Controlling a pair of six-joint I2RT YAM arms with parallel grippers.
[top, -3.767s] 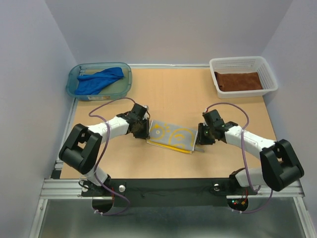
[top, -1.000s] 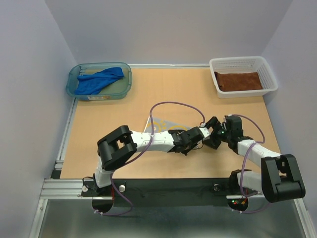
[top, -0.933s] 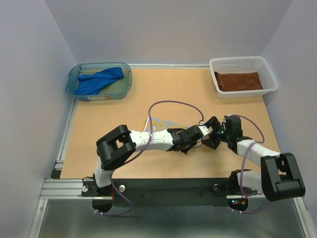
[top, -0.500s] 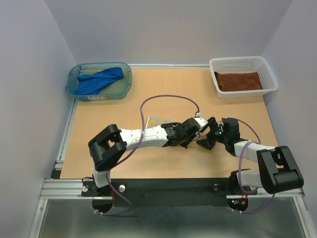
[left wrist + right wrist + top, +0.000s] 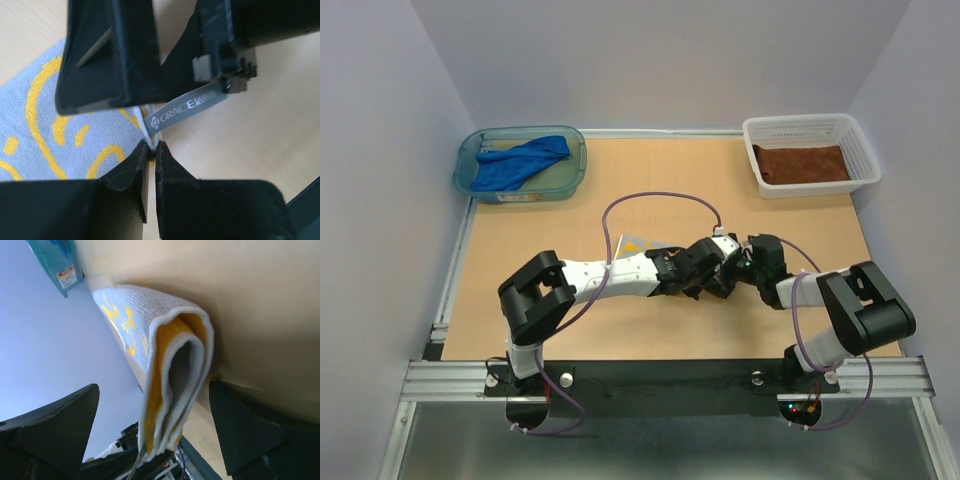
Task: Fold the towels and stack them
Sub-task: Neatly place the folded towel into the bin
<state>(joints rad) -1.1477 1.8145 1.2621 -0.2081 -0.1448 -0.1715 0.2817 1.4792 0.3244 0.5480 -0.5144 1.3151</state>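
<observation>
Yellow-and-grey patterned cloth towel [image 5: 50, 125] sits mid-desk between the two arms, doubled over, so the fold loops open at one end in the right wrist view. Left gripper [image 5: 151, 148] is pinched tight on the white hem right by the grey woven label [image 5: 187, 106]. The right gripper [image 5: 152, 432] is spread wide, one finger either side of that folded end, gripping nothing. My take: the right one should close on both layers together, low near the wooden desk [image 5: 570, 215], before the left lets go, or the fold will probably spring apart. Rust-brown towel [image 5: 805, 163] lies in the white mesh basket [image 5: 865, 160] far right. The bright blue towel [image 5: 520, 163] is bunched in the teal plastic tub [image 5: 463, 178] far left, unfolded by the look of it.
</observation>
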